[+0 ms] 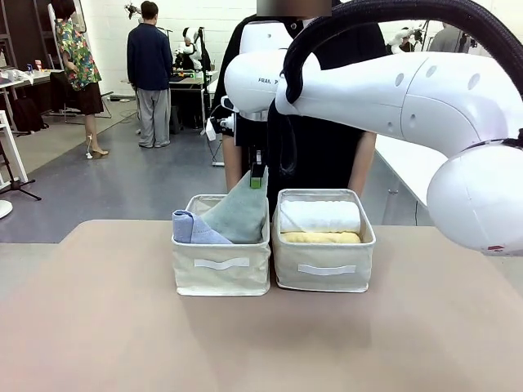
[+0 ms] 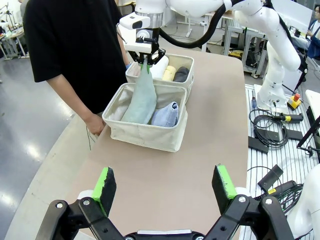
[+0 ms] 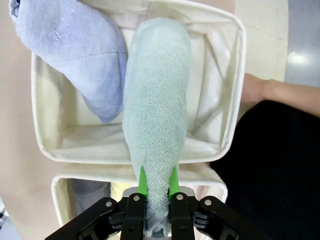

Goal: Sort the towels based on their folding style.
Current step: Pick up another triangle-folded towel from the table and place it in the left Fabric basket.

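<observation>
Your right gripper [image 3: 157, 197] is pinching the pale teal cone towel [image 3: 157, 100] by its tip, so the wide end drops into the left bin [image 1: 221, 273] next to the lavender-blue one [image 1: 192, 227]. Left gripper [image 2: 165, 186] hangs wide open, holding nothing.

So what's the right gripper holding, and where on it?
The right gripper pinches the pale teal towel by its narrow tip; its wide end sits in the bin.
</observation>
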`<state>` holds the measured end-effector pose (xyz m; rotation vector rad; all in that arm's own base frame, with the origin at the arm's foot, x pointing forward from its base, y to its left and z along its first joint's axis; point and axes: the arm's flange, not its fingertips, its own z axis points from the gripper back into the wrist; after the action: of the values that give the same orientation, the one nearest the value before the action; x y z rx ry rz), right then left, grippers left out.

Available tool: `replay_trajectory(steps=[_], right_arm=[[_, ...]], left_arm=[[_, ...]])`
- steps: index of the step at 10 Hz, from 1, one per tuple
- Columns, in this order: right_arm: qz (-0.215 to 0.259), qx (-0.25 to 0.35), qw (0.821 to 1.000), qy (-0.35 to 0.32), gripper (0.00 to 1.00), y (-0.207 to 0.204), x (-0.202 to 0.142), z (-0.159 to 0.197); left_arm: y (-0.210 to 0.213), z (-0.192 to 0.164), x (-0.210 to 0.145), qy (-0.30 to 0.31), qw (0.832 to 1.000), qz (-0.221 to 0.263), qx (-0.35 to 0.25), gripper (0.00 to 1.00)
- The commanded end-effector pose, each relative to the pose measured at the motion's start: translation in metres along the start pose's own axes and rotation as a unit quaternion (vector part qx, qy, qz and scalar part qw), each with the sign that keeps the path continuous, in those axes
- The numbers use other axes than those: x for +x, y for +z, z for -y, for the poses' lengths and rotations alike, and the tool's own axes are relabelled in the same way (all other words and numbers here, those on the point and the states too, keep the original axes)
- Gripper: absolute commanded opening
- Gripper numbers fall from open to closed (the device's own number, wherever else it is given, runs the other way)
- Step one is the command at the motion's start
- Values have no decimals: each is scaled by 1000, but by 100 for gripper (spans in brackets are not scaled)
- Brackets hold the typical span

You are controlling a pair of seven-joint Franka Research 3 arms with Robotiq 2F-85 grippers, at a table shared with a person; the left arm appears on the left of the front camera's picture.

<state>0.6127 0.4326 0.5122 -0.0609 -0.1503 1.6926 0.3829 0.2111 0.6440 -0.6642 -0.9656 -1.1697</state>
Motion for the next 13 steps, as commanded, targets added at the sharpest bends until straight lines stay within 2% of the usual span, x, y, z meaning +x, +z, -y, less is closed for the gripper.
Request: replay_trajectory(steps=[1,6,10,13], right_arm=[[4,10,1000,16,18,-10,0,-1],[3,67,997,29,18,-46,9,-4],[10,87,995,37,18,-60,13,-8],[13,95,995,37,44,-60,13,-9]], left_arm=[[2,0,-1,-11,1000,7,-1,100],[2,0,-1,-11,1000,7,-1,100],[2,0,-1,-11,1000,7,-1,100],[2,0,-1,-11,1000,7,-1,100]])
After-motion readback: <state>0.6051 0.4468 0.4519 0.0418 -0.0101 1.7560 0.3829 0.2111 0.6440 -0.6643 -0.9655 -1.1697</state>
